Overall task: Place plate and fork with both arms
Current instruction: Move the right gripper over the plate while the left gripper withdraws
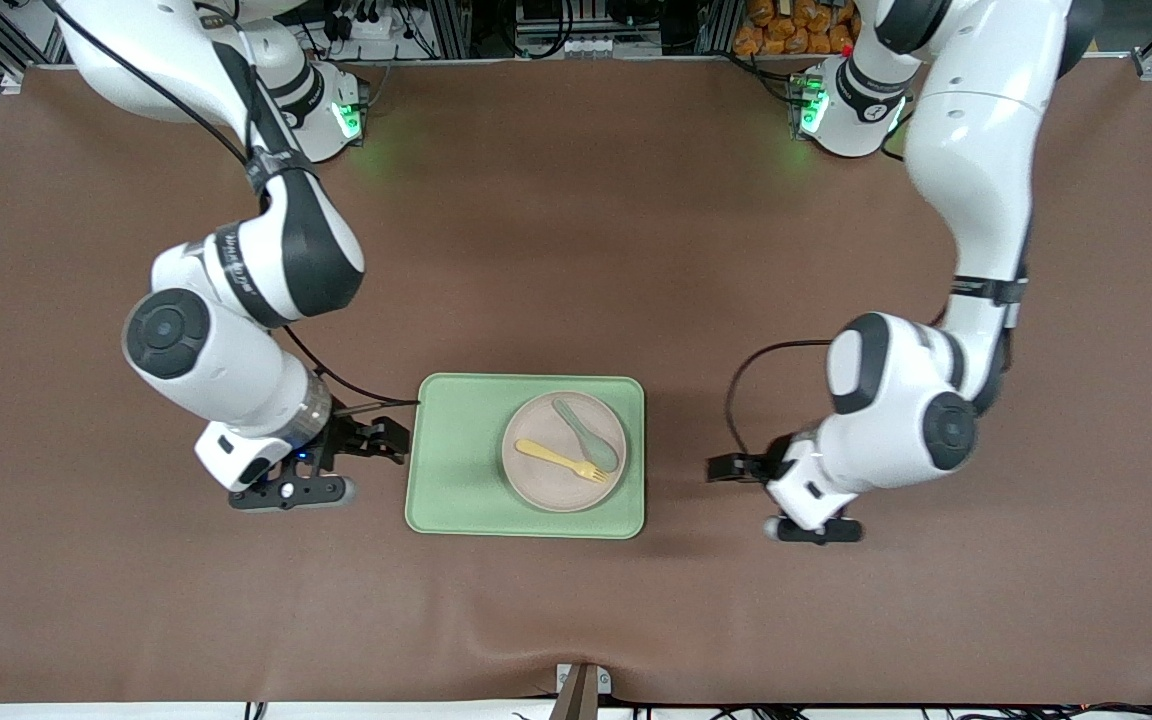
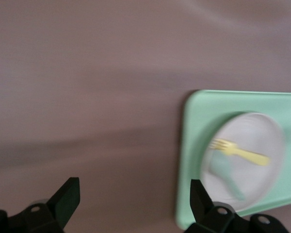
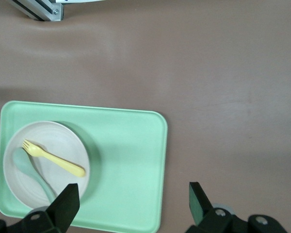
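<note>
1. Both arms are poised either side of the tray (image 1: 456,450), and the first danger is plain: the fork (image 1: 562,460) and the spoon (image 1: 586,435) lie crossed near their heads on the plate (image 1: 536,478), so a gripper closing on the fork could nudge or pinch the spoon along with it
2. The right gripper (image 1: 378,437) hovers just beside the tray's edge at the right arm's end, its fingers (image 3: 68,201) spread wide apart and empty; coming in low, it could catch the tray rim and shove the whole tray across the surface (image 1: 576,250)
3. The left gripper (image 1: 731,467) sits over bare surface, a little way off the tray's other end, its fingers (image 2: 68,196) likewise wide apart with nothing between them; the plate lies toward this gripper's end of the tray
4. The plate is shallow with a low rim, so a pinch on its edge looks thin, and lifting it with cutlery still on board would likely tip the fork off
5. Now the looks: the plate is round, pale beige-pink, resting flat in the tray; the fork is small, pale yellow, short-tined, lying across the plate with tines pointing toward the left gripper's side; the spoon beside it is grey-green
</note>
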Action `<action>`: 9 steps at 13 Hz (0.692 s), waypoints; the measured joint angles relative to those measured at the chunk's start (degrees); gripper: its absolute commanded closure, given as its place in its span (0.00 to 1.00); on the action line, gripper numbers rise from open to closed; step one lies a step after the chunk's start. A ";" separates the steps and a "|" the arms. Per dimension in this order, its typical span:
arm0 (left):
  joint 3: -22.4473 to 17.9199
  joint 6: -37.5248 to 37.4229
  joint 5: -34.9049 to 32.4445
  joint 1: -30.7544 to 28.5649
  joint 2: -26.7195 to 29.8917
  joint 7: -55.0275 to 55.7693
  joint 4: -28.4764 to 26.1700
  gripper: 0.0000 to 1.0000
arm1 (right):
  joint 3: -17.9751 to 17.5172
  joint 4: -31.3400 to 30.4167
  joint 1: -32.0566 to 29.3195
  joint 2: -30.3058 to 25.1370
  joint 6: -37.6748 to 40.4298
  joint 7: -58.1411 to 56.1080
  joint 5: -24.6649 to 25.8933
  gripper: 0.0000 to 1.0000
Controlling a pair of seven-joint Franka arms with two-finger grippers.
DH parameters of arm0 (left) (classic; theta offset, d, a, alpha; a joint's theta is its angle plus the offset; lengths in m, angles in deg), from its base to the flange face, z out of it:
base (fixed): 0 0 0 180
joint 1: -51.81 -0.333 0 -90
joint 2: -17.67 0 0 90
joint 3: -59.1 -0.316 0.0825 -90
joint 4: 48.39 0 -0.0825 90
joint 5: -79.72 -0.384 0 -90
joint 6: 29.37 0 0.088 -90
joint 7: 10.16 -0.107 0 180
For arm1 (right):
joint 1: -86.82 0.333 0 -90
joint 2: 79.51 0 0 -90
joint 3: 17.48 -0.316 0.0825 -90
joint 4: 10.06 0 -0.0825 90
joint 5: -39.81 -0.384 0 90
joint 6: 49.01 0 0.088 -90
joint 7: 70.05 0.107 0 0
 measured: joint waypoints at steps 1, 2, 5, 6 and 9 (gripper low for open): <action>0.04 -1.06 -2.78 -1.50 0.63 -0.01 -0.02 0.00 | 0.00 1.23 1.28 1.30 -0.66 3.91 0.01 0.00; 0.04 -2.12 -4.80 -2.54 1.35 -0.01 -0.06 0.00 | 0.00 2.19 2.45 2.51 -1.50 7.57 0.03 0.00; -0.01 -6.55 -8.48 -4.91 4.60 -0.01 -0.30 0.00 | 0.02 3.46 3.95 4.96 -2.74 16.85 0.03 0.00; -0.04 -7.58 -9.36 -5.86 5.88 -0.01 -0.49 0.00 | 0.03 3.57 4.11 5.48 -3.23 19.71 0.03 0.00; -0.05 -8.91 -11.08 -7.80 9.14 -0.01 -1.20 0.00 | 0.02 3.72 4.61 6.65 -3.80 22.54 0.07 0.00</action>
